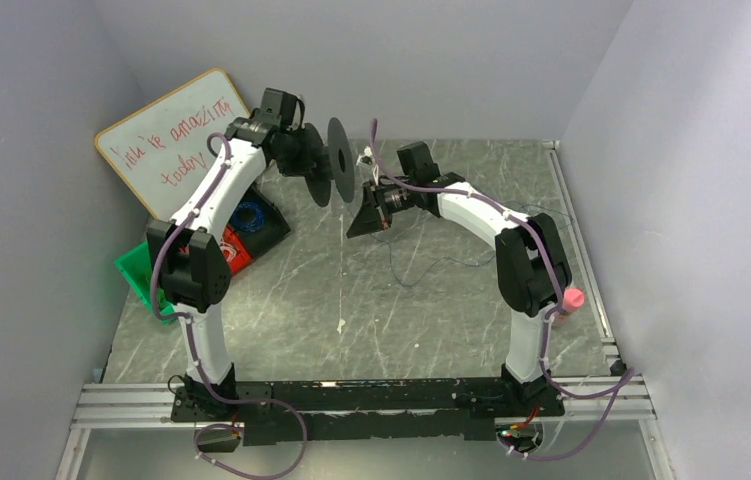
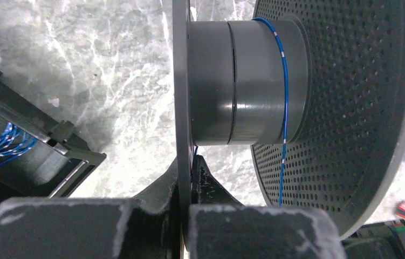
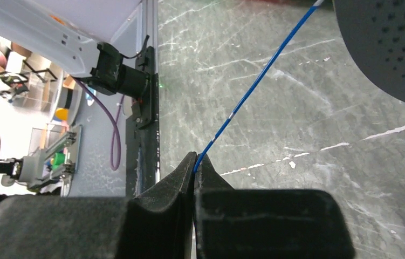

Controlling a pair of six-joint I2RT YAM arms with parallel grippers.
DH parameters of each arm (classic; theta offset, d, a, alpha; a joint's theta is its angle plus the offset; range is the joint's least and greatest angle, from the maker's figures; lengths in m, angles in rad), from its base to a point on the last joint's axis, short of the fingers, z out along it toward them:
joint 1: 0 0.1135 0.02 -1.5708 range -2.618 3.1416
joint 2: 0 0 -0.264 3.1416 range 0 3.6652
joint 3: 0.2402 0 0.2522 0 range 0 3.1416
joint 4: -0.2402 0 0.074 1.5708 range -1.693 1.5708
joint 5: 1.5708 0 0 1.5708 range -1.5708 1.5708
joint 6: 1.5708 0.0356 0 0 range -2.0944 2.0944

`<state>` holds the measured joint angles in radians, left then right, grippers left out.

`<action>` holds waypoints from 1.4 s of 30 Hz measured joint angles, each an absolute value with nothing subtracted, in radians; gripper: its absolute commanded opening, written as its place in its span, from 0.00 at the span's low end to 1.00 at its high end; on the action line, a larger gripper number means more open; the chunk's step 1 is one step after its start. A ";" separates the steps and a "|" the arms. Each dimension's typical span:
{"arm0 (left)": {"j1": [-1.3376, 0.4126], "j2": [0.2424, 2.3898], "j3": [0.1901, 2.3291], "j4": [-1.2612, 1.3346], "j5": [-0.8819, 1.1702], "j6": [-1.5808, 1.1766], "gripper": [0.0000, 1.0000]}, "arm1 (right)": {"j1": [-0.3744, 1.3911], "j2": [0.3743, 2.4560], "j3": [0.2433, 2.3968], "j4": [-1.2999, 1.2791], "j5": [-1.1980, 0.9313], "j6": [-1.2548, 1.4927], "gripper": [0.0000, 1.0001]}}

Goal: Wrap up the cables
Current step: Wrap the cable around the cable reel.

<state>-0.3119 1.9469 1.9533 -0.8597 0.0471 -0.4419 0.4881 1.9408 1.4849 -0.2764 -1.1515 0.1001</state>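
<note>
Right jaws seemingly tight on wire point(image 3: 254, 89)

Spool point(image 1: 338, 160) is up above the far middle of the table point(image 1: 281, 300), one flange clamped in the left gripper point(image 2: 186, 181). Cable point(image 2: 284, 81) makes one turn round the spool hub. Right gripper point(image 3: 194, 164) is just right-front of spool, cable pinched between its fingers. Whiteboard point(image 1: 173, 140) is well left of spool, leaning on wall. Box point(image 1: 269, 228) is on the table left-front of spool, bin point(image 1: 139, 272) further left-front.
</note>
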 measured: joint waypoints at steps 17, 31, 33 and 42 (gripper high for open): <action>-0.130 1.922 1.927 -0.803 0.544 -0.489 0.02 | 0.422 2.015 1.476 -0.323 -1.158 -0.015 0.06; -0.091 1.795 1.919 -0.760 0.777 -0.226 0.02 | 0.181 2.036 1.476 -0.335 -1.270 0.067 0.00; -0.104 1.795 1.919 -0.801 0.789 -0.160 0.02 | 0.162 2.037 1.478 -0.331 -1.278 0.098 0.00; -0.194 1.771 1.865 -0.889 0.660 0.068 0.02 | 0.088 2.051 1.494 -0.216 -1.346 0.323 0.00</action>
<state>-0.1936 1.7706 1.8648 -0.8890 0.6601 0.0677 0.0879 2.0514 1.4937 -0.2161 -1.3457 0.3233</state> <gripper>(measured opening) 0.059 0.010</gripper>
